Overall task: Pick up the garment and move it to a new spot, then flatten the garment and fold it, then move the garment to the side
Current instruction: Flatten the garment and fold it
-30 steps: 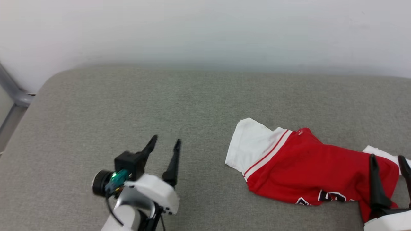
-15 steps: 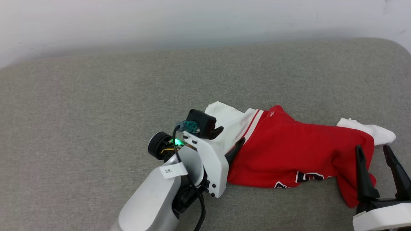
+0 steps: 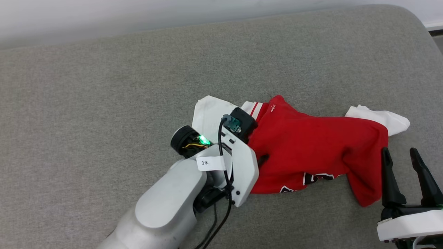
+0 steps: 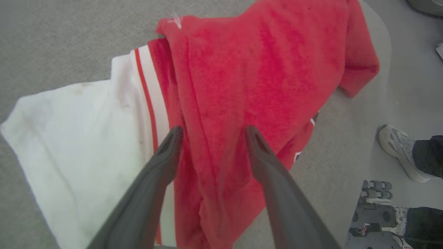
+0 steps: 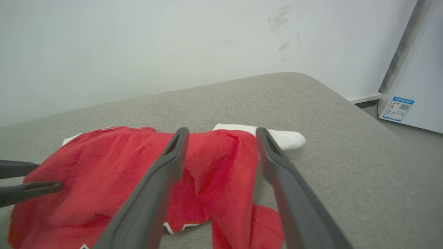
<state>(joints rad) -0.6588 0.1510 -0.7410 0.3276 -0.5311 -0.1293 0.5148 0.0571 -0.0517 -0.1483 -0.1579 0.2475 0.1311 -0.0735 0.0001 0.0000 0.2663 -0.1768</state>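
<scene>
Reaching across from bare fabric, the left gripper [image 3: 260,152] is now over the crumpled garment [image 3: 311,148], mid-right on the grey cushion [image 3: 104,103]; the right gripper [image 3: 399,152] hovers beside its red end. Left wrist view: jaws spread, straddling a red fold beside the white sleeve [image 4: 69,138]. Right wrist view: jaws spread, red cloth lying beyond them.

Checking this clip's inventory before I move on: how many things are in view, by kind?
jersey: 1
grippers: 2, the left gripper and the right gripper
cushion: 1
Total: 4
</scene>
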